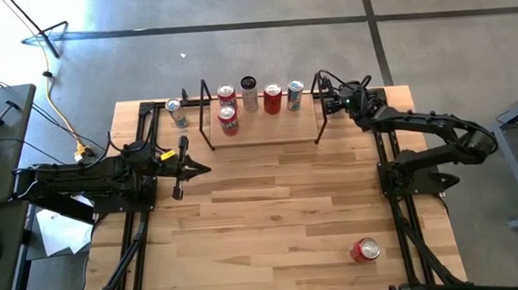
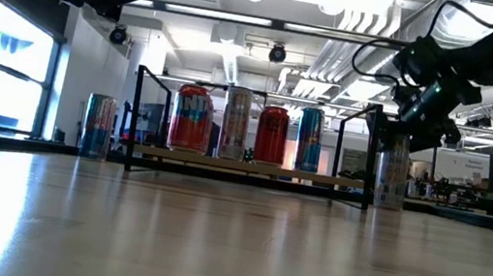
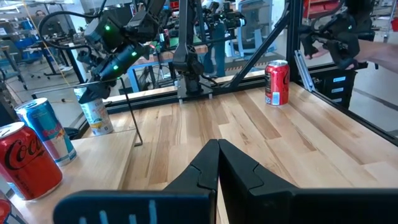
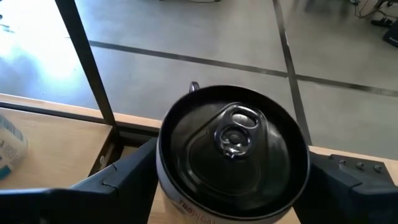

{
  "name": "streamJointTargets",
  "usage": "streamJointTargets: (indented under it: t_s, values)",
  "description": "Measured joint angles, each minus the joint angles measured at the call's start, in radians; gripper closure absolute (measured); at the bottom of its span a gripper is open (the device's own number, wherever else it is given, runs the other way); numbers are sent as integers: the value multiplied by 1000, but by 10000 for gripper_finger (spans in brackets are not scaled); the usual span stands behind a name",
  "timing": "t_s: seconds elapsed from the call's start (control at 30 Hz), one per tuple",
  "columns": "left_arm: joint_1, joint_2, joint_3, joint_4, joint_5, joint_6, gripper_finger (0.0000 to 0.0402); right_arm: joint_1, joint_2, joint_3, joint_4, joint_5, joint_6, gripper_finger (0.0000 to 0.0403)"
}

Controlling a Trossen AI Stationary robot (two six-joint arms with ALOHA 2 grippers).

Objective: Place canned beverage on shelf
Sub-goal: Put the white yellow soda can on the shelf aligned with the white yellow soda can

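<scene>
The shelf (image 1: 267, 131) stands at the table's far middle, a light-wood board (image 2: 242, 166) with a black wire frame at each end. Several cans stand on it, among them red ones (image 1: 228, 118) and a blue one (image 1: 295, 92). My right gripper (image 1: 328, 100) is part open around a silver can (image 2: 390, 179), which stands just outside the shelf's right frame. Its dark top fills the right wrist view (image 4: 233, 143). My left gripper (image 1: 183, 169) is shut and empty over the table's left middle. My right gripper has the silver can between its two fingers, one on each side of the can's upper wall just below the rim (image 4: 158, 165). The fingers come from above, slanting down. The can is upright, and its base (image 2: 386, 206) looks to be on the table.
A silver-blue can (image 1: 176, 112) stands on the table left of the shelf. A red can (image 1: 365, 250) stands near the table's near right corner. Black rails (image 1: 401, 208) run along both sides of the table. The middle of the table is bare wood.
</scene>
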Motion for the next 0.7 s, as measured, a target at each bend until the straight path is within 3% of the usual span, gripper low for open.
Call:
streamJointTargets:
  t_s: [0.27,0.7]
  values:
    - [0,0,0,0,0,0,401,0,2,0,9,-2,6,157]
    - [0,0,0,-1,0,-3,401,13,-76,-1,-12,-1,-4,159]
